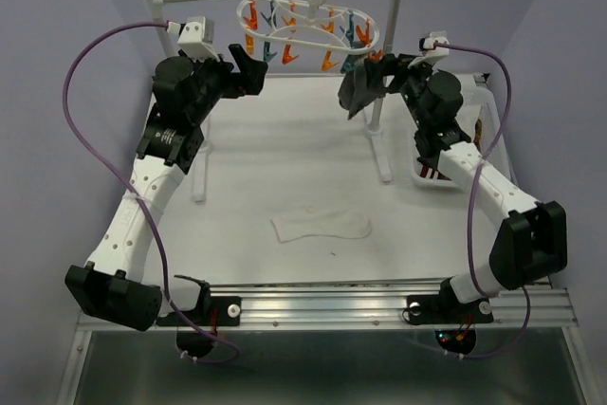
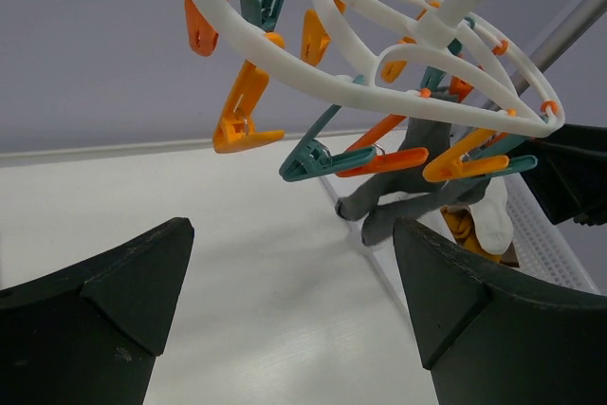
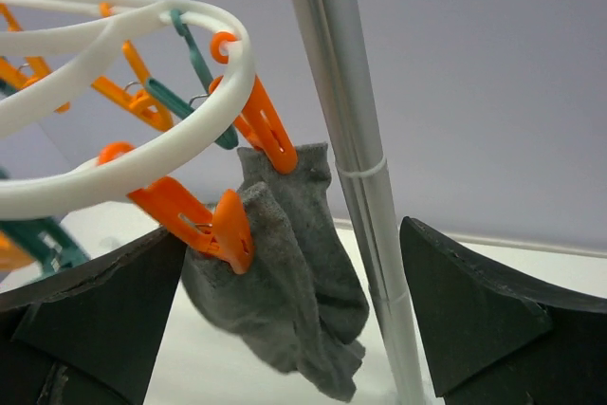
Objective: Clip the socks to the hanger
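The hanger (image 1: 308,26) hangs by its hook from the rail stand (image 1: 384,111) at the far side of the table (image 1: 285,139). A grey sock (image 3: 294,282) dangles from its right end. One orange clip (image 3: 266,130) bites the sock's top edge, and a second orange clip (image 3: 204,220) appears to pinch a fold lower down.

The right gripper (image 3: 291,234) sits level with this sock, its fingers spread wide to either side and not touching it. That clipping step looks finished. The left gripper (image 1: 251,68) hovers near the hanger's left end, also wide open and holding nothing.

The next sock to clip is probably the white sock (image 1: 321,227), which lies flat and alone mid-table, well apart from both arms. One arm would need to come down, pinch an edge and lift it to a free clip, while the other presses that clip open.

More socks sit in the white perforated basket (image 2: 555,239) to the right, mostly hidden behind the right arm in the top view. The stand's upright post (image 3: 351,139) is just beside the grey sock and crowds the right gripper's way out. The dangling clips swing freely, so lining one up may be fiddly.
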Robot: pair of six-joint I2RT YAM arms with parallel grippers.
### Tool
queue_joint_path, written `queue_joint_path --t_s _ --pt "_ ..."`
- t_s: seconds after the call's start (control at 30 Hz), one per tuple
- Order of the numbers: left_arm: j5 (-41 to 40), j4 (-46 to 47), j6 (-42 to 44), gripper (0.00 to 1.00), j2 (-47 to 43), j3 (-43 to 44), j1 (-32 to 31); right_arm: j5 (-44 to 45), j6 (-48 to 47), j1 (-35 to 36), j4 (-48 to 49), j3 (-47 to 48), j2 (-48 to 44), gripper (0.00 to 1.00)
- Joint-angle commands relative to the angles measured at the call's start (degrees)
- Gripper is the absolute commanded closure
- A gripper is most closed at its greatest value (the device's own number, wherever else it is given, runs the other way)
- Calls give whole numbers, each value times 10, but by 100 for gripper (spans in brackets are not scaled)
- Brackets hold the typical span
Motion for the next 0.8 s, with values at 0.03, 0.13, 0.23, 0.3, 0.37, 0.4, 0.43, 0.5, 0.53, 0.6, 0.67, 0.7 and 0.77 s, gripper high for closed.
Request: queue_joint_path --t_s 0.03,0.13,0.23,0.3,0.37,0.4,0.43,0.5,0.53,0.6,0.67,0.7,0.77 --pt "9 22 -7 1 -27 6 3 -17 -56 -2 -27 -41 -91 0" --pt "18 24 -13 1 -27 4 2 -49 -78 -2 -60 -47 -115 0" --pt "22 29 -16 1 -28 -1 2 -133 -104 -2 -106 -44 -138 0" --pt "24 29 -18 1 -29 -4 2 -221 -126 -2 -138 -39 -140 0" --pt "28 29 -20 1 -32 -7 3 -273 -123 -2 -151 -27 -133 0" --pt "30 33 -20 1 -36 -11 3 -281 -120 -2 -171 -19 -123 0" --pt "42 37 -19 1 -38 -14 3 -285 -117 -2 -179 -5 -117 0" --pt "48 44 -19 1 -42 -22 2 -309 -114 -2 -185 0 -105 0" --pt "48 44 -20 1 -42 -22 2 -324 -113 -2 -186 2 -101 0" --pt "44 43 -23 1 -46 -22 3 -383 -109 -2 -187 7 -94 0" --pt "42 43 -26 1 -47 -25 3 -429 -106 -2 -187 11 -84 0" --pt "41 43 -28 1 -49 -26 3 -442 -103 -2 -187 12 -81 0" --pt "41 43 -28 1 -50 -27 3 -460 -103 -2 -187 12 -74 0"
